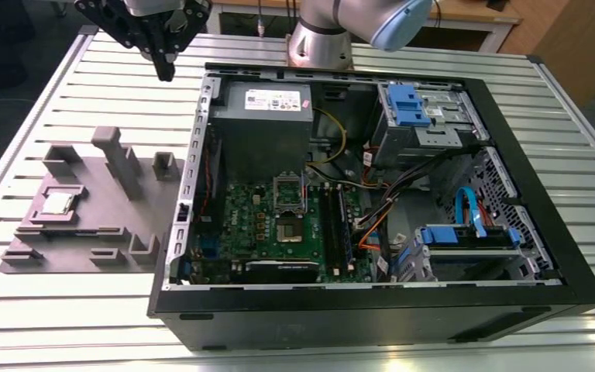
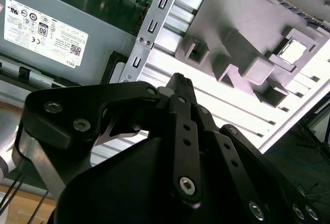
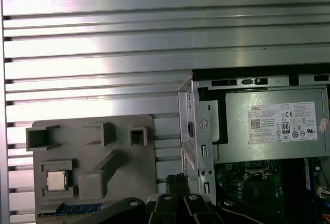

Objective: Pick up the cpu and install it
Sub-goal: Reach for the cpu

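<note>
At the exterior view's left, the grey fixture block (image 1: pixel 101 221) lies on the slatted table (image 1: pixel 70 93), close to that side's edge. The cpu (image 1: pixel 60 203) sits flat, metal top up, in a square recess toward the block's outer side, untouched. It is square, so you have no long axis to line up with.

Further right, your gripper (image 1: pixel 163 71) hangs high over the table's far edge, jaws closed on nothing. It is just outside the far corner of the computer case (image 1: pixel 380 306). The cpu therefore lies well apart from the jaws, nearer the camera and further left.

Inside the case are the power supply (image 1: pixel 261 101) and the socket (image 1: pixel 289 225), which shows a dark centre.
</note>
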`<state>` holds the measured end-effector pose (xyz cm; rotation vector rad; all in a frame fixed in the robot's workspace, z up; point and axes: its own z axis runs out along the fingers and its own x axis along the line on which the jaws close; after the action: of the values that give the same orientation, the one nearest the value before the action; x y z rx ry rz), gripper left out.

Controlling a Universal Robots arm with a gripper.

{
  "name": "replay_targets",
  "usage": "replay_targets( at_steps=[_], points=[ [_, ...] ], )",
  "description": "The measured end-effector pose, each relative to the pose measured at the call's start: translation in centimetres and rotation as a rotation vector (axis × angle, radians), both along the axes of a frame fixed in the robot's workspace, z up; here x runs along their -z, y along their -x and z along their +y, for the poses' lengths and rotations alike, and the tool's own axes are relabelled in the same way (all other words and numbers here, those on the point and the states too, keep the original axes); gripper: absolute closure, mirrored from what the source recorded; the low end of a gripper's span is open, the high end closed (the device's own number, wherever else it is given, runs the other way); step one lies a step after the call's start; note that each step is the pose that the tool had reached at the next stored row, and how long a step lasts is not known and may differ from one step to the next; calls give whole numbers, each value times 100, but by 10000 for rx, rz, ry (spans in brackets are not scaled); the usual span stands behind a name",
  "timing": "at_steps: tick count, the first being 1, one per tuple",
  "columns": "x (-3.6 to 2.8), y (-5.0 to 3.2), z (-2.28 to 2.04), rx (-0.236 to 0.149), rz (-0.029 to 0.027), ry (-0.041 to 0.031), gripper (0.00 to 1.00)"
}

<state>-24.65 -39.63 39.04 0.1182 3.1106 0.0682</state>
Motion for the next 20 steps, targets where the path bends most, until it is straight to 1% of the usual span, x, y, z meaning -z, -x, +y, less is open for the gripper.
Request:
replay_targets(
  at_steps=[12, 13, 14, 20],
  points=[
    [0, 35, 0, -1, 1, 0, 90],
    [7, 38, 0, 0, 0, 0, 90],
    [15, 38, 0, 0, 1, 0, 90],
    [15, 38, 0, 0, 1, 1, 90]
  ],
)
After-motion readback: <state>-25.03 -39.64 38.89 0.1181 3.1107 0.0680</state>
